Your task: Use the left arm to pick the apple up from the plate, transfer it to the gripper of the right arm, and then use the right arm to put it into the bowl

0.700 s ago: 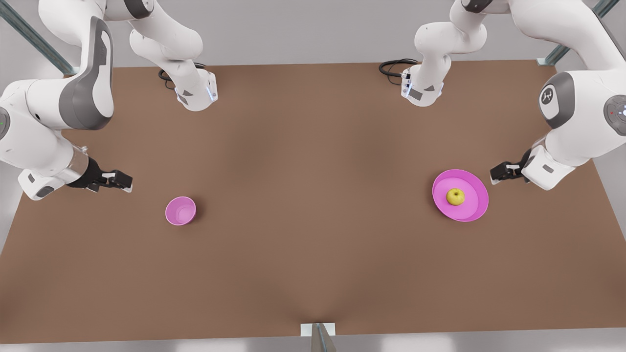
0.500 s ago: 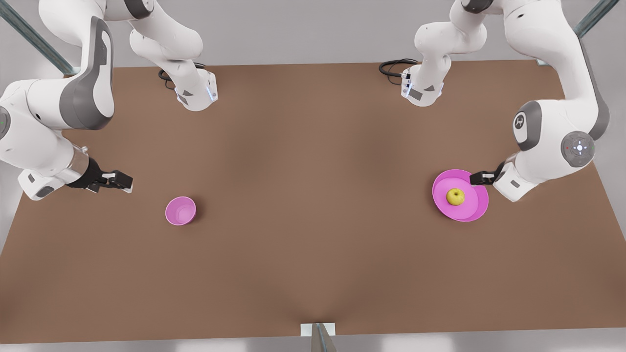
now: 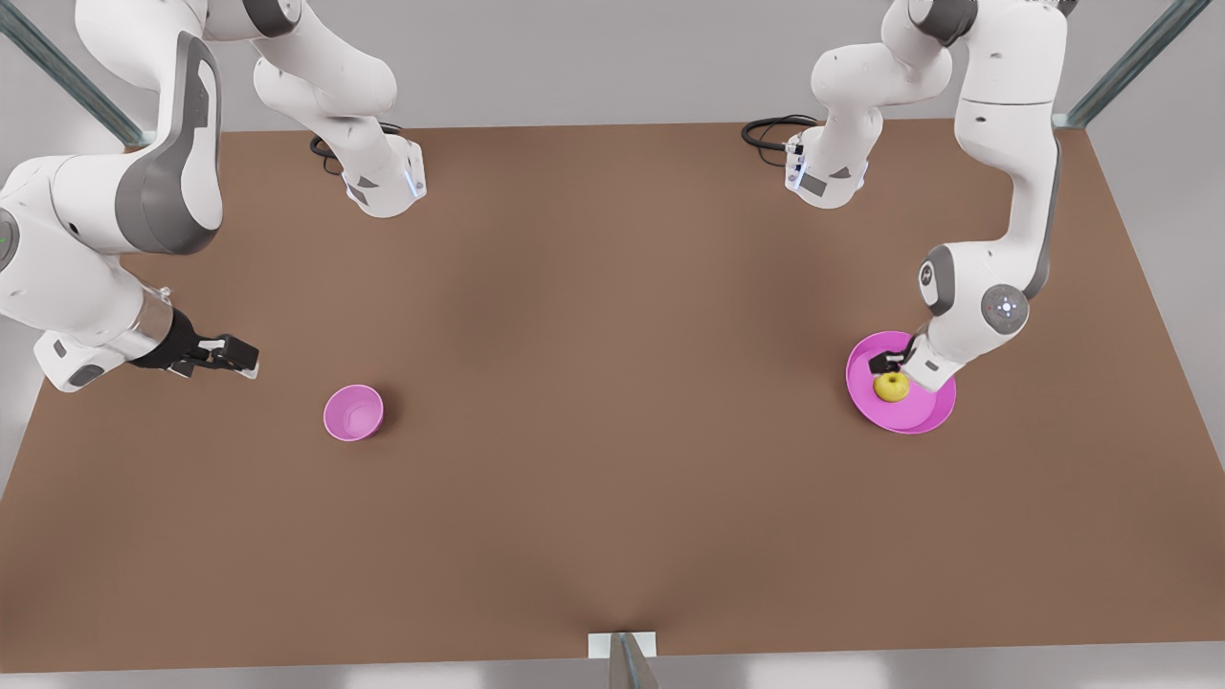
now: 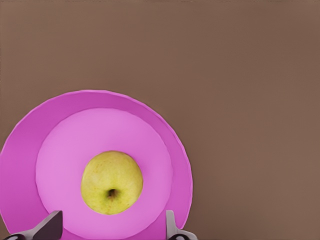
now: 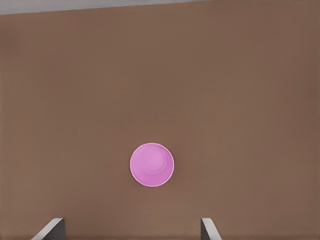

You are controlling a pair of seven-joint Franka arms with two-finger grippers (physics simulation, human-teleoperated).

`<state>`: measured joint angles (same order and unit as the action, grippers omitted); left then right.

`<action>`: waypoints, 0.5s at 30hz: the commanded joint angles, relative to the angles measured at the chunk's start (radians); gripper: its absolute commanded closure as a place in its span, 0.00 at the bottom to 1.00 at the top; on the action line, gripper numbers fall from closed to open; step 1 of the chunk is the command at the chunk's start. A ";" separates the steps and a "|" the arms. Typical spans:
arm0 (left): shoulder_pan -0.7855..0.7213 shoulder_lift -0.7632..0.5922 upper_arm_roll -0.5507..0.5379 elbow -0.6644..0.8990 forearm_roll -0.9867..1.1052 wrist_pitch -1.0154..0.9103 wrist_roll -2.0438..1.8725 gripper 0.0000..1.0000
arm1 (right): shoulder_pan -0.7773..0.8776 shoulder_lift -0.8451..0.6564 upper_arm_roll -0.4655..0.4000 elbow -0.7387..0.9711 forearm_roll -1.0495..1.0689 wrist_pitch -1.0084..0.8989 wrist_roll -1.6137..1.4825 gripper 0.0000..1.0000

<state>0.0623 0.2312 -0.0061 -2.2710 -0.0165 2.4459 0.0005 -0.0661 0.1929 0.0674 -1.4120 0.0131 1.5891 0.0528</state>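
A yellow-green apple (image 3: 892, 386) (image 4: 112, 182) lies in the middle of the wide pink plate (image 3: 921, 413) (image 4: 30, 135) at the front view's right. My left gripper (image 3: 886, 365) (image 4: 111, 228) hangs just over the plate, right by the apple on its far side, open, with a fingertip to each side of the fruit and nothing held. The small pink bowl (image 3: 353, 412) (image 5: 152, 164) stands at the front view's left. My right gripper (image 3: 239, 356) (image 5: 131, 229) waits open above the table, left of the bowl and a little behind it.
Both arm bases (image 3: 383, 182) (image 3: 828, 172) stand at the table's back edge with black cables (image 3: 766, 131) beside them. Metal frame posts (image 3: 1129, 62) rise at the back corners. A small bracket (image 3: 622, 653) sits at the front edge. Bare brown table (image 3: 612, 383) lies between bowl and plate.
The left arm swung in from beyond the plate's right rim and came down over the plate, its gripper now by the apple. The right arm, apple, plate and bowl have not moved.
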 commanded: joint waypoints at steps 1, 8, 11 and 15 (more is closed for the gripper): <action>0.005 0.010 0.000 -0.004 0.001 0.142 0.006 0.00 | 0.000 -0.001 0.000 0.001 0.001 -0.001 0.005 0.00; 0.027 0.049 0.000 -0.058 0.001 0.239 0.035 0.00 | -0.001 -0.001 0.000 -0.001 0.001 -0.001 0.001 0.00; 0.027 0.072 0.000 -0.058 0.001 0.258 0.035 0.00 | -0.003 -0.001 -0.001 -0.002 0.001 -0.001 -0.001 0.00; 0.028 0.120 0.000 -0.050 0.003 0.306 0.036 0.00 | -0.004 -0.001 -0.001 -0.002 0.001 -0.003 -0.002 0.00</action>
<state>0.0897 0.3485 -0.0062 -2.3223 -0.0160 2.6943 0.0220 -0.0700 0.1929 0.0659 -1.4148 0.0132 1.5875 0.0535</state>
